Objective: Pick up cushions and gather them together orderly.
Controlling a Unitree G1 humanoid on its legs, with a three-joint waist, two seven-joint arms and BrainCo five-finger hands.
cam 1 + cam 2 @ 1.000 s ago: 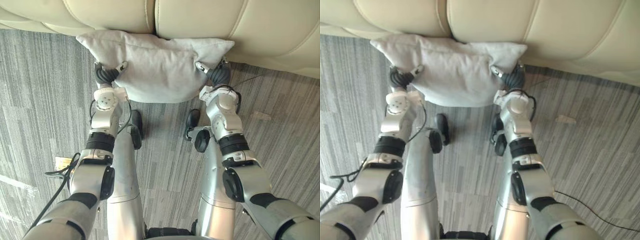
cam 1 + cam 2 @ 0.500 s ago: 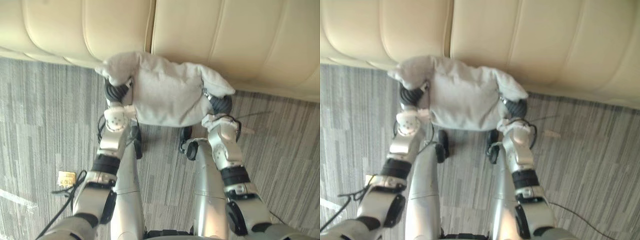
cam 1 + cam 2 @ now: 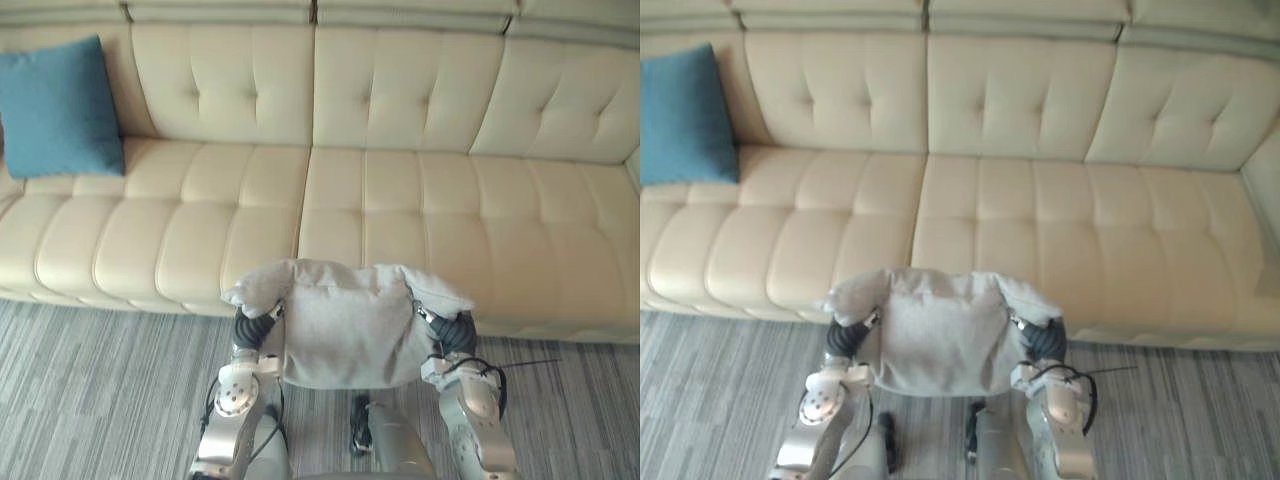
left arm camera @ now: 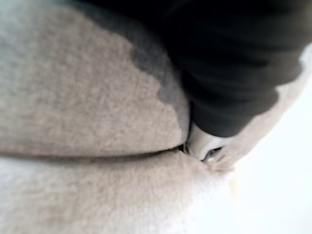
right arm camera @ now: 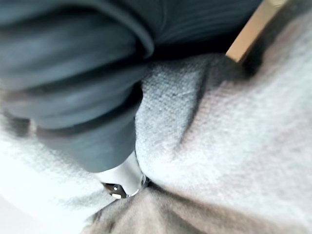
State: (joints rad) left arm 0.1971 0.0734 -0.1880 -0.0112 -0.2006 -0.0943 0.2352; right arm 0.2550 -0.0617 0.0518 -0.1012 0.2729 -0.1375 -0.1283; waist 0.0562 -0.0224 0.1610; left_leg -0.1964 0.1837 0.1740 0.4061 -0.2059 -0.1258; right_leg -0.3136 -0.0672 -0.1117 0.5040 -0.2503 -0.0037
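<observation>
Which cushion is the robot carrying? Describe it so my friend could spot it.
Find the long cream sofa. Before its middle seats, a grey cushion hangs between the robot's left hand and right hand. It is pale and floppy; the blue cushion leans at the sofa's left end.

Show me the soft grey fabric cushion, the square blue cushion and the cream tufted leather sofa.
Soft grey fabric cushion (image 3: 350,335): left eye view, middle of its front face.
Square blue cushion (image 3: 55,105): left eye view, its centre.
Cream tufted leather sofa (image 3: 400,205): left eye view, bare seat.
</observation>
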